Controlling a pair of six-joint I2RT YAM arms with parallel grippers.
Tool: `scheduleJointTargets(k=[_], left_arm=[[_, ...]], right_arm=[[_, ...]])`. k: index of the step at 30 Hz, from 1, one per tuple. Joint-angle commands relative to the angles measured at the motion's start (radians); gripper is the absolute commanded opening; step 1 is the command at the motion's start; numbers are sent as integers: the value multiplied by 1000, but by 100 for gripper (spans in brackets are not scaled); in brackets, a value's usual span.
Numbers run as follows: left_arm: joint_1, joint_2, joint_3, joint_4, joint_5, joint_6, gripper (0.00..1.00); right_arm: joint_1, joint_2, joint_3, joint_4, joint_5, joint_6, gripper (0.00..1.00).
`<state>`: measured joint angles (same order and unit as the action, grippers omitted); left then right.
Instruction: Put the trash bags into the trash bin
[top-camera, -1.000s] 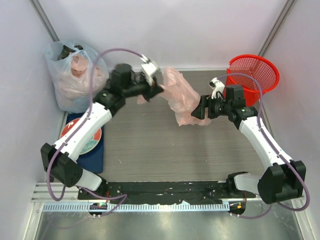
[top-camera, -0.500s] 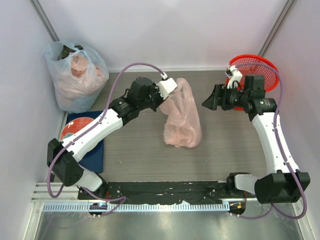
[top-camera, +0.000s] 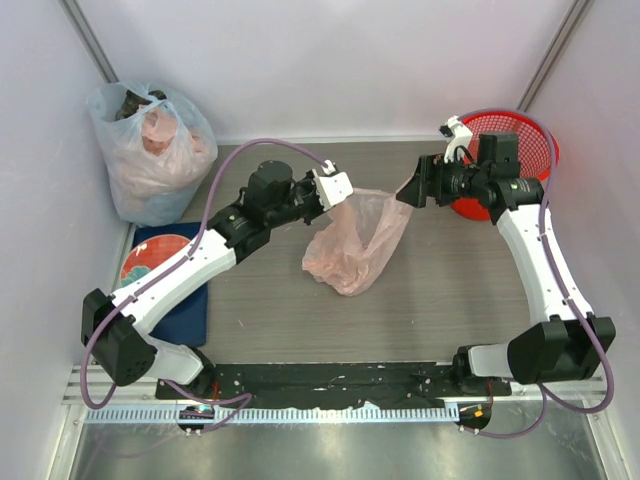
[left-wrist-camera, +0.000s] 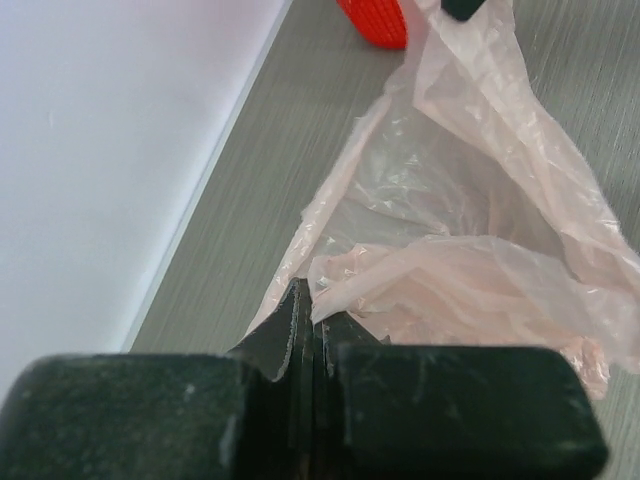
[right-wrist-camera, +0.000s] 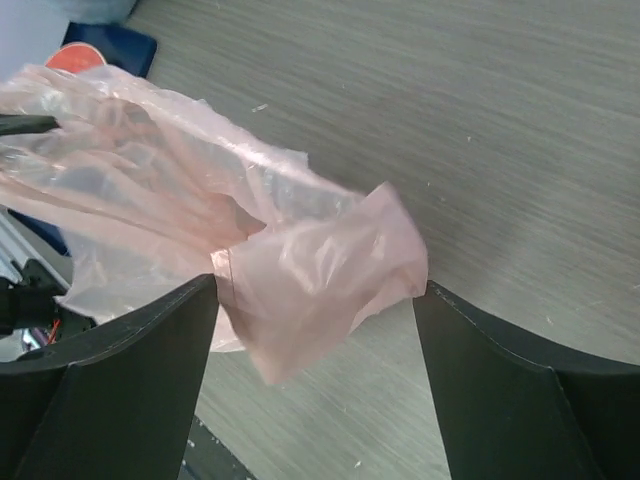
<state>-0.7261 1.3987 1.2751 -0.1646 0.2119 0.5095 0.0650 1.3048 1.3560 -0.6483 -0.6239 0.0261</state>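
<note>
Three pale walls (top-camera: 350, 60), grey tabletop (top-camera: 270, 300), pink bag (top-camera: 355, 245)

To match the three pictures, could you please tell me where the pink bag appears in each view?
Top: bag at centre.
Left wrist: fills the right half.
Right wrist: left and centre.
Shared landmark: bin, upper right in top, top edge in left wrist, not in right wrist.

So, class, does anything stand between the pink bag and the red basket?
No loose object does. Only the right gripper and its wrist sit between the pink bag and the red basket, overlapping the basket's rim seen from above.
</note>
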Motion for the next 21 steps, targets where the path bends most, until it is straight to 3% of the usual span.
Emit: scheduleJointTargets(k=[1,7,12,17,21], left_arm=[[-1,-30,12,74,38,40,0],[-1,-9,36,68,18,26,0],[-7,2,47,79,7,15,0],[-24,6,49,80,-12,26,0],[-32,11,50,80,-57,18,0]], right_arm=[[-4,27,97,-106,-46,6,83],[-1,-111,-32,64,-96,311,84],[12,-62,-23,-31,62,331,83],[16,8,20,-108,95,400,73],[18,-47,-3,-122,67,422,74]])
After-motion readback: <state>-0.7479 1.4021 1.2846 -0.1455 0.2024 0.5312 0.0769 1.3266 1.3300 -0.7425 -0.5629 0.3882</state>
